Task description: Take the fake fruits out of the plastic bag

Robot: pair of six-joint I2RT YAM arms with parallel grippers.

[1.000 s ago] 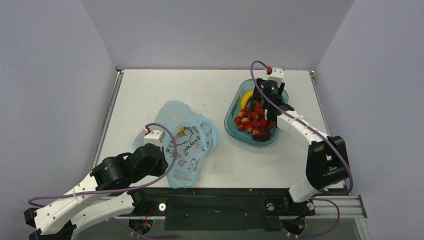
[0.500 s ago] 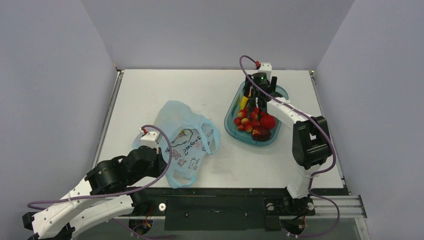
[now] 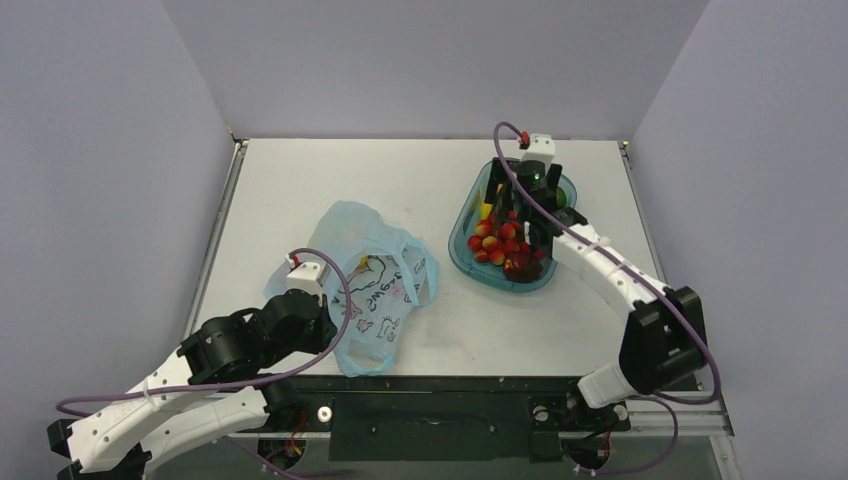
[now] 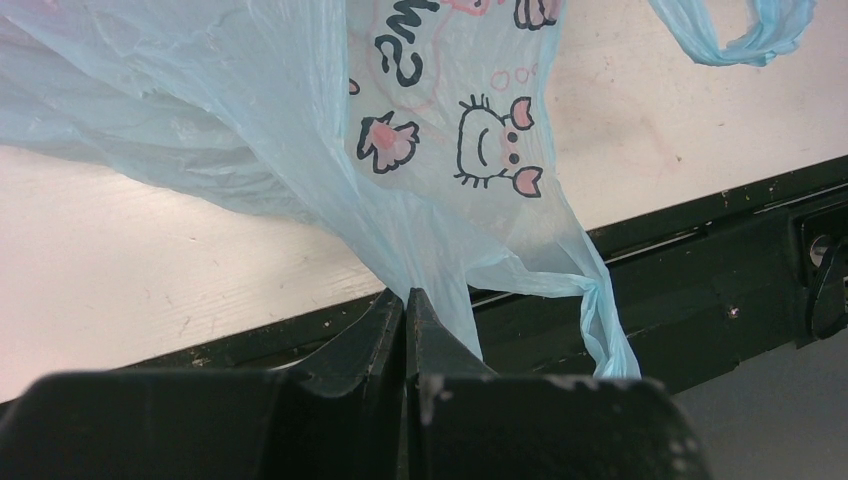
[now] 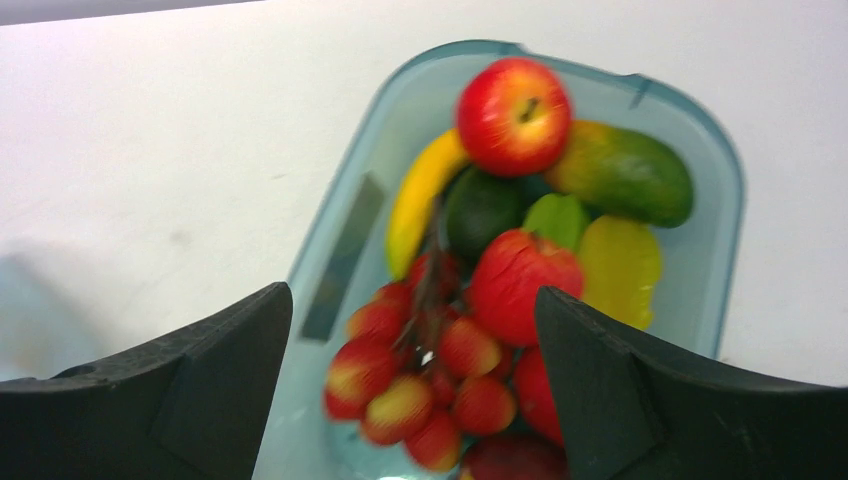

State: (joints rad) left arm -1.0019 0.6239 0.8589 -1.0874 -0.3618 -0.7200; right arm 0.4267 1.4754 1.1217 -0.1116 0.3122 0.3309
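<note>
Fake fruits [image 5: 500,150] like these are probably light, hard and glossy, so they may slip. A grip across the widest part of each would suit best. The plastic bag [image 3: 375,285], by contrast, is thin, limp and crinkly. At the near edge of the desk [image 3: 300,180], the left hand [image 4: 405,305] is pinched together on a fold of the bag. The bag lies slack on the desk's left side, and whether anything is inside cannot be told. Farther back on the right, the red apple [image 5: 513,115] and the short yellow fruit [image 5: 420,195] lie in a teal tub [image 5: 440,55] with a mango [image 5: 620,170] and strawberries [image 5: 420,380]. The right hand [image 5: 410,295] hovers directly above that tub, fingers spread apart and holding nothing.
</note>
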